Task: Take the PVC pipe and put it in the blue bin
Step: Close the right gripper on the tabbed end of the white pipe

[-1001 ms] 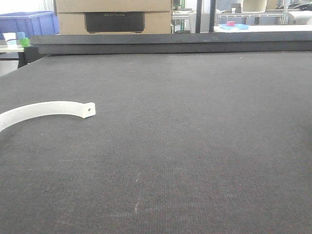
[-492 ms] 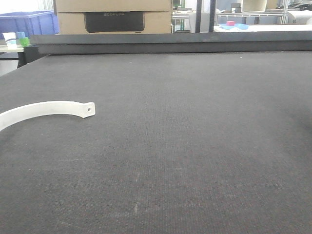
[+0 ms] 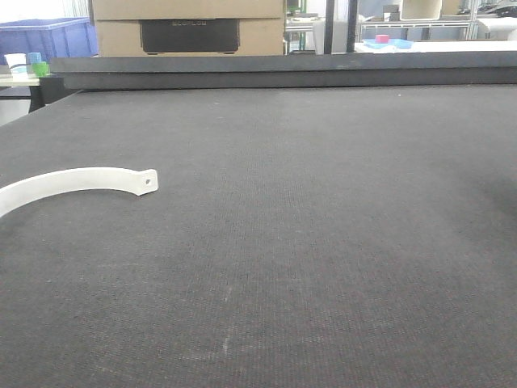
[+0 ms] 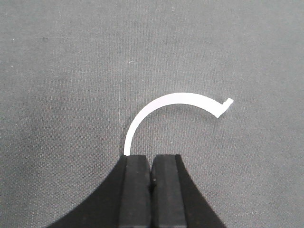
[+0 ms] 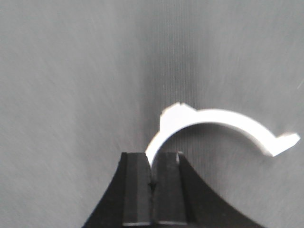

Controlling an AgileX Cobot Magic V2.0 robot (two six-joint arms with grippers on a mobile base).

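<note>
One PVC pipe [image 3: 81, 176], a white curved strip with a small hole at its squared end, lies flat on the dark table at the left of the front view. In the left wrist view this pipe [image 4: 175, 98] arcs just beyond my left gripper [image 4: 151, 159], which is shut with nothing between its fingers; the strip's near end disappears behind the left fingertip. My right gripper [image 5: 152, 159] is shut on nothing, above another white curved PVC pipe [image 5: 223, 118] that lies on the blurred table. The blue bin [image 3: 48, 39] stands far back left. Neither gripper shows in the front view.
A cardboard box [image 3: 190, 24] with a black unit sits behind the table's raised dark back rail [image 3: 283, 77]. Small cups [image 3: 24, 63] stand on a side surface at the far left. A pink block on a blue tray [image 3: 386, 40] sits on another table behind.
</note>
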